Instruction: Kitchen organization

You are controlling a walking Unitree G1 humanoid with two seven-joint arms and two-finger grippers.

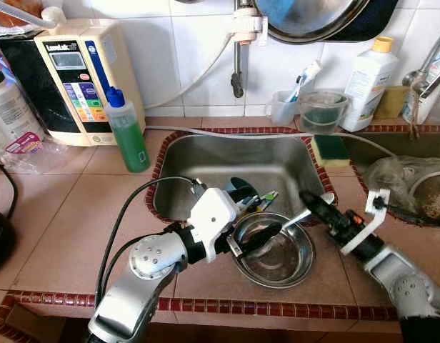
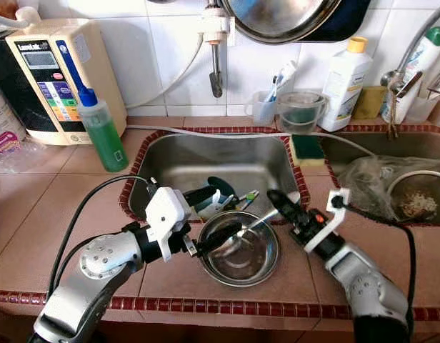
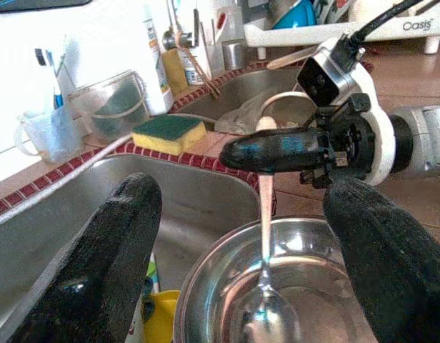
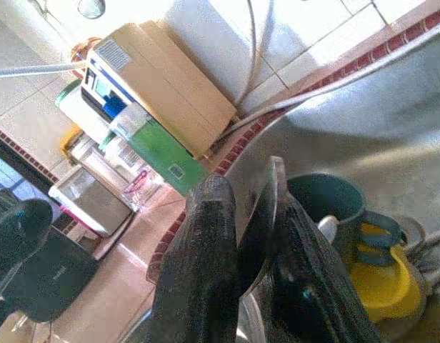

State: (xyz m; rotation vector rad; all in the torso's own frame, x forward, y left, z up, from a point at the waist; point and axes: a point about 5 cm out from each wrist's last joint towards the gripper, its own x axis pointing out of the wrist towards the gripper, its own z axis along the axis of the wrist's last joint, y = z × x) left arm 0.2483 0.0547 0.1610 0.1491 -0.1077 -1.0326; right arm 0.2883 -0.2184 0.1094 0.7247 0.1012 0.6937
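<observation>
A steel bowl (image 1: 283, 263) sits on the tiled counter at the sink's front edge. My left gripper (image 1: 246, 217) is open at the bowl's near-left rim, with one black finger (image 2: 218, 236) lying over the bowl and the other toward the sink. In the left wrist view the bowl (image 3: 327, 300) lies between its spread fingers. My right gripper (image 1: 310, 199) is shut on a metal spoon (image 1: 277, 229). The spoon slants down to the left, and its head (image 3: 265, 307) rests inside the bowl. A teal mug (image 4: 327, 196) and some utensils lie in the sink (image 1: 206, 161).
A green soap bottle (image 1: 128, 134) and a beige water unit (image 1: 77, 78) stand at the back left. A sponge (image 1: 329, 148), a measuring cup (image 1: 322, 111) and a white bottle (image 1: 366, 82) line the back right. The right basin (image 1: 413, 146) holds a plastic bag and a strainer.
</observation>
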